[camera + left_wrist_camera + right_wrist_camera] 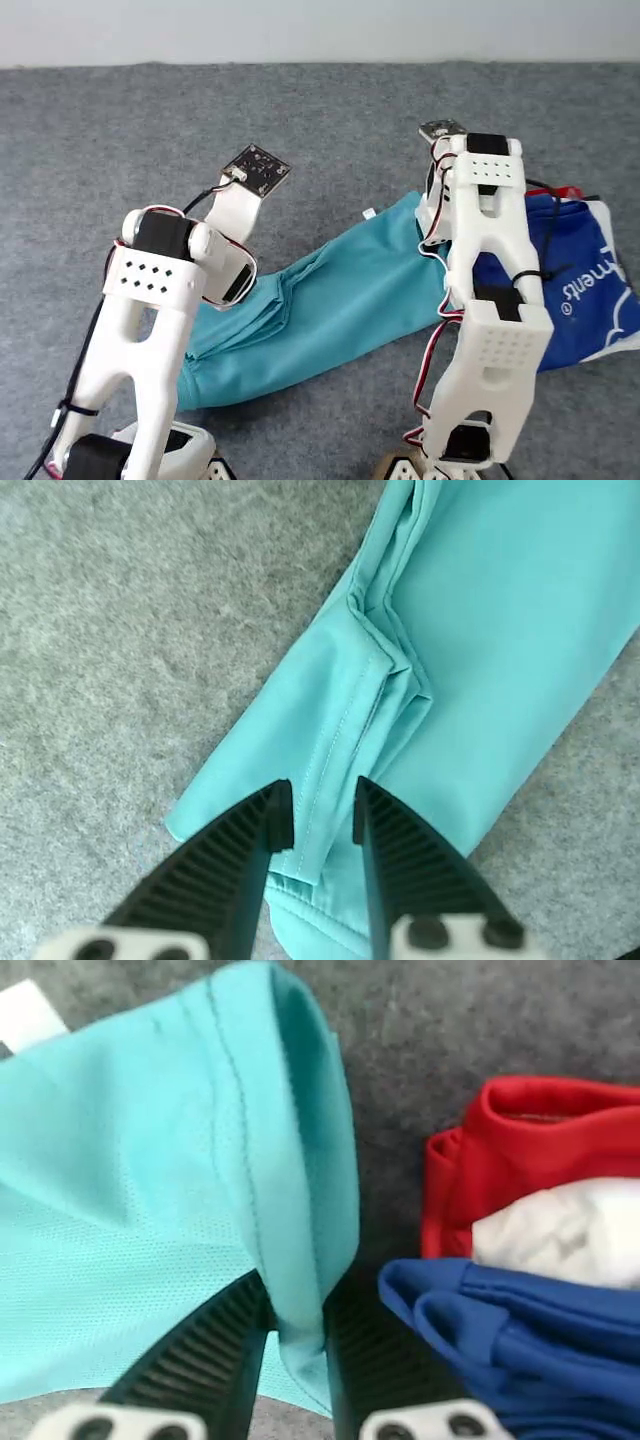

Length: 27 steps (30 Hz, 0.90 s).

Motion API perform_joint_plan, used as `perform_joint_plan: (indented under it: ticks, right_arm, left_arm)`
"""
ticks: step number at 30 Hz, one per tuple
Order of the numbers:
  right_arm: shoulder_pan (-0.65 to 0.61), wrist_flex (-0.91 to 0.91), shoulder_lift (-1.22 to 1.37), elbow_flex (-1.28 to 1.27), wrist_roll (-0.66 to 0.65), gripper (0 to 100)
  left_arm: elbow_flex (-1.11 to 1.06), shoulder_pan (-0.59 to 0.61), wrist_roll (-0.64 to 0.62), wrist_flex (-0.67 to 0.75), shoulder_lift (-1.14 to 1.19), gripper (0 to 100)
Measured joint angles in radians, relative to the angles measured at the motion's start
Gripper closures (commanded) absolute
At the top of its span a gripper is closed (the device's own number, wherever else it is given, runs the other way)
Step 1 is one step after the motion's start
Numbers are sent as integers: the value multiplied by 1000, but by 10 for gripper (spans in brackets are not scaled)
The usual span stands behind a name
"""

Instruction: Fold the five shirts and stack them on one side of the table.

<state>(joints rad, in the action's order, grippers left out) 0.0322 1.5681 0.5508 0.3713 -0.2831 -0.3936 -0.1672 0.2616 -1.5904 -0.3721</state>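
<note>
Pincers: right pincer (297, 1305) clamped on teal shirt (130, 1190); left pincer (322, 805) parted above it.

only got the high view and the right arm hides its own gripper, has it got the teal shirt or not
Observer: Yes. The right gripper is shut on a folded edge of the teal shirt.
Operator: whats beside it, i mostly see blue
Observer: A red shirt is bunched next to the blue shirt, with white cloth between them. Grey table shows between them and the teal edge.
Operator: and the left end
Observer: The left gripper sits over the teal shirt's other end, where several stitched layers lie stacked.
</note>
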Motion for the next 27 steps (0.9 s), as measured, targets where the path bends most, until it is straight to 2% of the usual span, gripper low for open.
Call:
perform_joint_plan:
  ticks: [4, 7, 15, 27]
  right_arm:
    - [-5, 0, 0, 0, 0, 988]
    - [-57, 31, -11, 15, 0, 988]
    - [-233, 129, -69, 58, 25, 988]
    - [-474, 180, -71, 58, 100, 988]
  left_arm:
    - [0, 0, 0, 0, 0, 893]
    - [0, 9, 0, 0, 0, 893]
    - [0, 218, -5, -17, 0, 893]
    - [0, 356, 0, -21, -2, 893]
